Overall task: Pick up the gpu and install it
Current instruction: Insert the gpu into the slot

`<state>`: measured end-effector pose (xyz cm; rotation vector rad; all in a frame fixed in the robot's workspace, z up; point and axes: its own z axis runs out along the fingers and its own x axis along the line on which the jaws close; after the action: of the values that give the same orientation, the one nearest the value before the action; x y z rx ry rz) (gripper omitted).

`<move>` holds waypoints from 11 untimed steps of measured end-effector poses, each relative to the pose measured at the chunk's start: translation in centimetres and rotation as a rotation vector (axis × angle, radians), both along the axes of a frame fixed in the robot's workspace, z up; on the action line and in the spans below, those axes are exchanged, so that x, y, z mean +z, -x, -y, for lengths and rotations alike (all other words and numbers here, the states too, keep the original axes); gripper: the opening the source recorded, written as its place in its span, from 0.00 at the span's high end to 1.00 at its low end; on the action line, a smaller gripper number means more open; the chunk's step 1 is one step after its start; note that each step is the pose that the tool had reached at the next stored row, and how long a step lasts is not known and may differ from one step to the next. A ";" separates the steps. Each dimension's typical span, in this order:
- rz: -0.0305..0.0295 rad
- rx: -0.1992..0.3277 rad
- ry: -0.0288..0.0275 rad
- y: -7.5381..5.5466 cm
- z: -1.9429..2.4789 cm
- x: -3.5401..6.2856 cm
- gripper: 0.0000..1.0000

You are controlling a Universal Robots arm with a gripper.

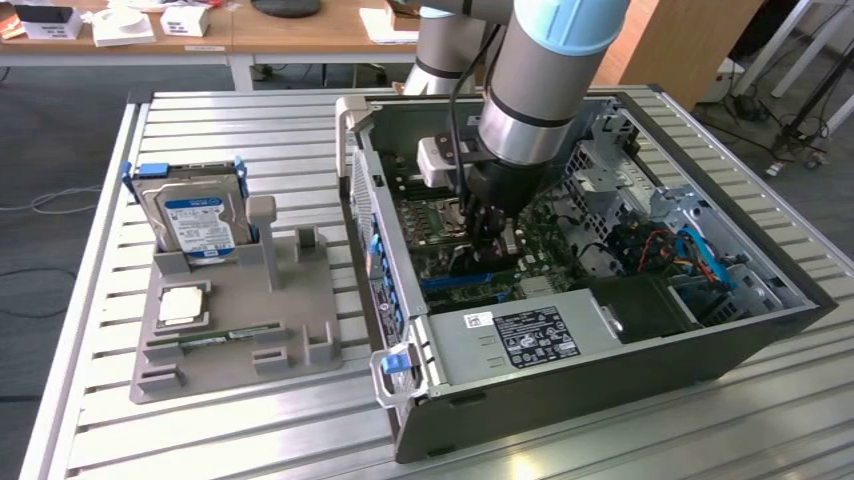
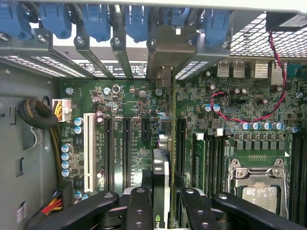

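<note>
The gripper (image 2: 164, 196) pinches the gpu (image 2: 161, 167) on edge (1 card, 2 fingers) over the motherboard slots (image 2: 127, 148). In the exterior view its long axis points to 9 o'clock, toward the blue clips (image 2: 136, 21).

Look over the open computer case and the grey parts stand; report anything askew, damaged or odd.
Nothing stands out. The thin dark gpu card stands upright in the black gripper, over the green motherboard and parallel to its slots. The silver hard drive sits upright in the grey plastic stand.
</note>
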<state>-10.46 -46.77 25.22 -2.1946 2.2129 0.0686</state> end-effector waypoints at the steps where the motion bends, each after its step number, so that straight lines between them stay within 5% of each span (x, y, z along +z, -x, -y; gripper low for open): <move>1: 0.0000 0.000 0.0000 0.0 0.05 0.00 0.73; 11: 0.0001 0.000 -0.0001 0.0 0.07 -0.07 0.73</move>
<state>-10.46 -46.85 25.15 -2.1943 2.2129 0.0686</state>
